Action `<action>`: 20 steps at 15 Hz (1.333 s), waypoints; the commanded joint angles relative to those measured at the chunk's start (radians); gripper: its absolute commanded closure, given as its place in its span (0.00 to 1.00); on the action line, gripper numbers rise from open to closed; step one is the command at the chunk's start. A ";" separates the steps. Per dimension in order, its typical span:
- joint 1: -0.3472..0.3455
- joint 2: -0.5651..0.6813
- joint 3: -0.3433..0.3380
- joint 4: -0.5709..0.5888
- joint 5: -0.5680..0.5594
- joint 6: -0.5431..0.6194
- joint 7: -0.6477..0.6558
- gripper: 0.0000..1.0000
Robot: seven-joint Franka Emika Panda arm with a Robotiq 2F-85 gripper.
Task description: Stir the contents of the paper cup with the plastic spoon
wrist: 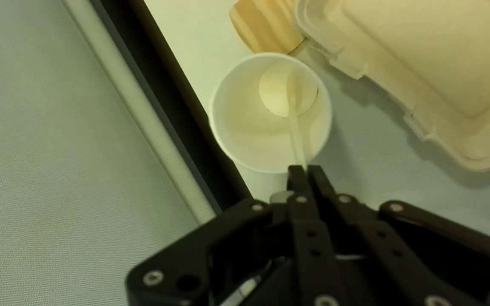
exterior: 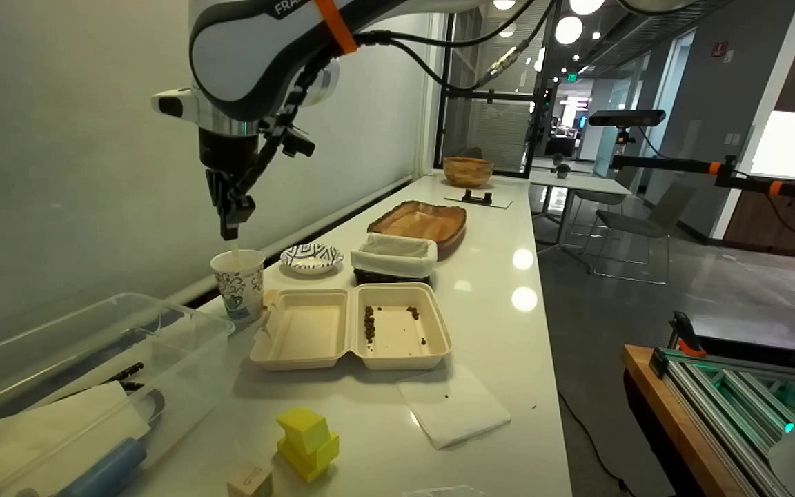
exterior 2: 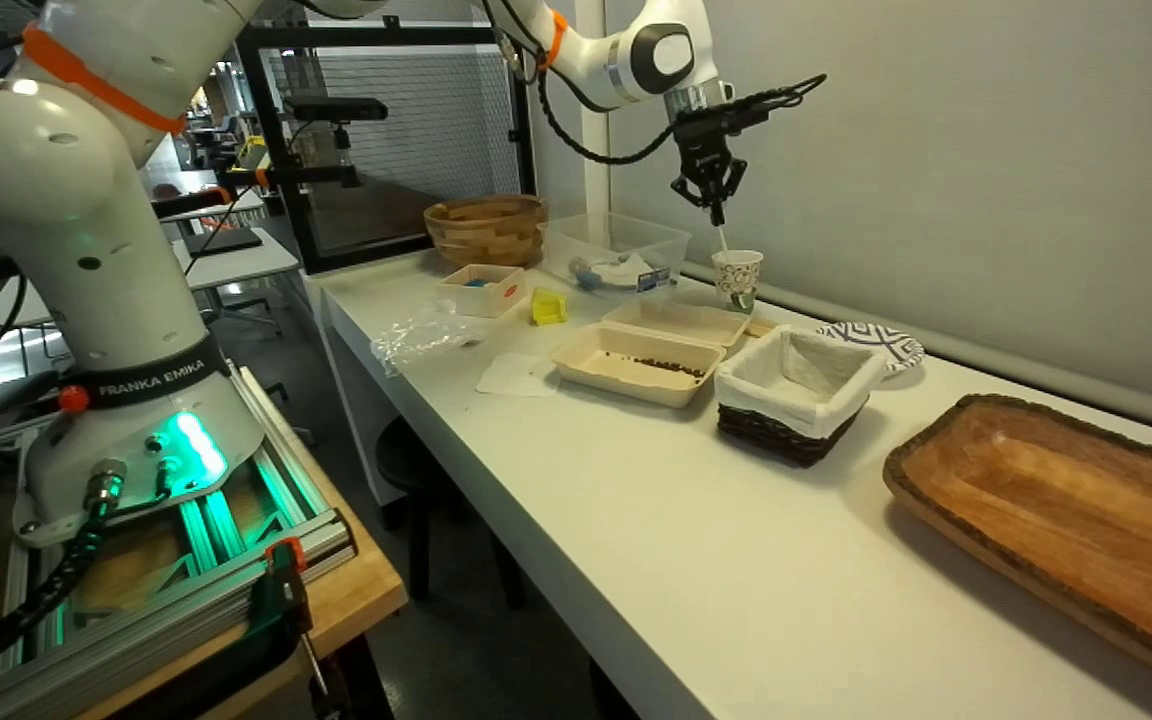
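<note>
Claw (wrist: 305,170) pinching the spoon (wrist: 296,131), its end already inside the cup (exterior: 240,291) (contents unclear from here), so grasp and insertion done, stirring probably left.

Patterned paper cup (exterior: 240,295), upright; pale plastic spoon (wrist: 295,127), tilted, lower end inside it

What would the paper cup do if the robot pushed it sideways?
The paper cup might tip, because its base is narrower than its rim. It could slide too, since the tabletop looks shiny. Its thin-looking wall would probably bend if pushed hard.
</note>
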 commanded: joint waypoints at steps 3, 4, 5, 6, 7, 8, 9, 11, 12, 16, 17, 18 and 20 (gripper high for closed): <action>-0.015 -0.022 0.013 -0.041 -0.011 0.007 0.026 0.99; -0.020 -0.022 0.017 -0.040 -0.005 0.006 0.026 0.99; -0.023 -0.022 0.017 -0.038 -0.003 0.008 0.027 0.99; -0.029 -0.022 0.022 -0.035 0.004 0.007 0.025 0.99; -0.038 -0.022 0.030 -0.031 0.014 0.004 0.021 0.99; -0.045 -0.023 0.035 -0.027 0.022 0.006 0.019 0.99; -0.056 -0.023 0.046 -0.022 0.037 0.002 0.015 0.99; -0.074 -0.019 0.055 -0.009 0.058 -0.005 0.020 0.99; -0.087 -0.016 0.062 -0.001 0.076 -0.004 0.023 0.99; -0.147 -0.004 0.092 0.034 0.176 -0.017 0.027 0.99; -0.160 -0.001 0.098 0.041 0.201 -0.020 0.028 0.99; -0.172 0.001 0.103 0.045 0.221 -0.021 0.028 0.99; -0.188 0.009 0.110 0.058 0.251 -0.019 0.028 0.99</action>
